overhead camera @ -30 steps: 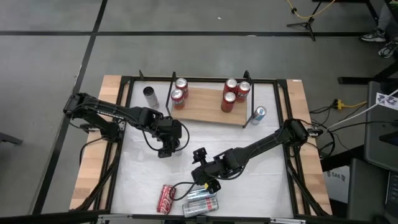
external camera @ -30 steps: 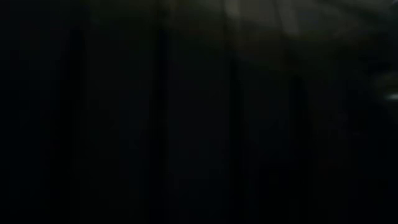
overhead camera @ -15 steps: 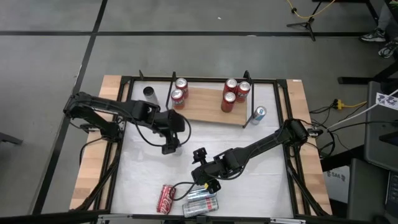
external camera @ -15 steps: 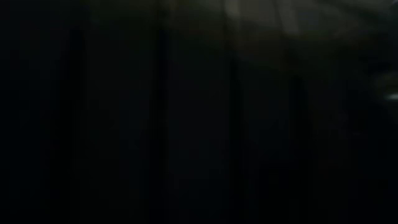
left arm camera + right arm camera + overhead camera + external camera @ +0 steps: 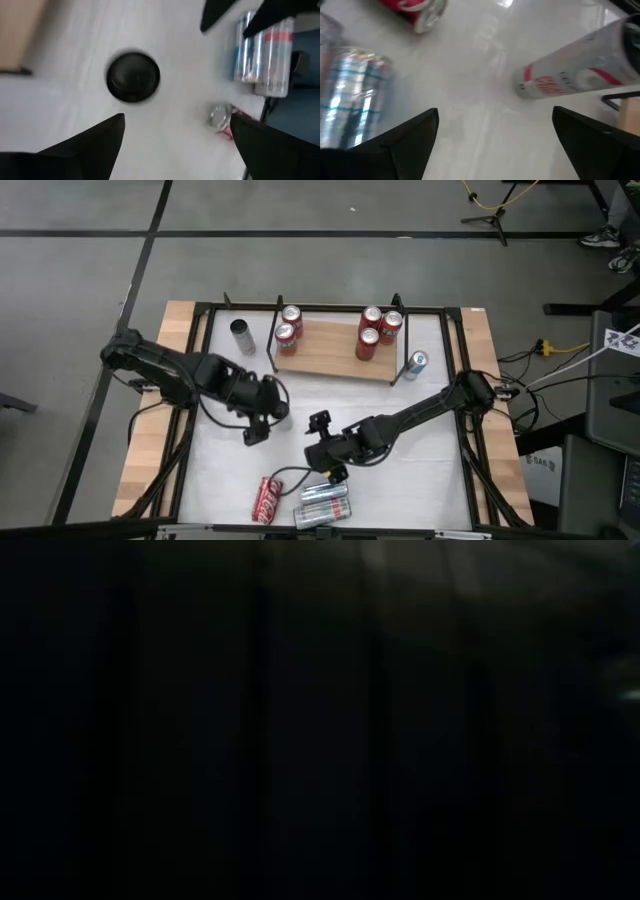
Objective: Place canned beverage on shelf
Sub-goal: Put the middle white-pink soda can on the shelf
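Though near right end effector, red can untouched.

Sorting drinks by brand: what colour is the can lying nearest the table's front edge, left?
Red with white lettering, clearest in the high view.

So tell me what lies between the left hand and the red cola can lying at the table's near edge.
A black cable: in the high view it loops over the white tabletop between the open left hand and the red cola can.
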You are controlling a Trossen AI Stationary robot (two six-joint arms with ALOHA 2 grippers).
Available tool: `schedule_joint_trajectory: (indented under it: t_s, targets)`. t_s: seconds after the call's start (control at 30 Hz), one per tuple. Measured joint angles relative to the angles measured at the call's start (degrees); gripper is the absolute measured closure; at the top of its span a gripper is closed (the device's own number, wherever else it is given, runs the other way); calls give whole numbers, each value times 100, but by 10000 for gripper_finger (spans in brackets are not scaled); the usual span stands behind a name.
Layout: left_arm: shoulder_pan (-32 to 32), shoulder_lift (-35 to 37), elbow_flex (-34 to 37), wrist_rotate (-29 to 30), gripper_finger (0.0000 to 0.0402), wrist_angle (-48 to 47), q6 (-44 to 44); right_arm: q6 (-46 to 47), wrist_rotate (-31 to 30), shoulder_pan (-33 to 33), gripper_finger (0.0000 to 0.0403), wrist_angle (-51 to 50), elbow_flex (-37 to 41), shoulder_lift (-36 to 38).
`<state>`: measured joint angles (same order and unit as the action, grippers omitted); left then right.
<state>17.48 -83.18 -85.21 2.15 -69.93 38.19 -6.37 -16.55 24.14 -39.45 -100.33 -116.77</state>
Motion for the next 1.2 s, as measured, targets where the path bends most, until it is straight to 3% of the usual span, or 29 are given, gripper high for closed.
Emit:
schedule_joint_trajectory:
  t_s: [0.4,0.73,1.03,1.2]
  targets:
    - [900,-8,1399,1067,49,194,2024,177,-36,-647,20,372,0,-37]
    - [839,-8,2047,1869,49,1126,2180,160,114,-928,20,742,4,-72]
    - [658,-8,2065,2143,49,1066,2169,19,705,-918,20,965,4,-129]
    - [646,-6,2065,2299,49,893,2138,9,714,-918,20,975,4,-129]
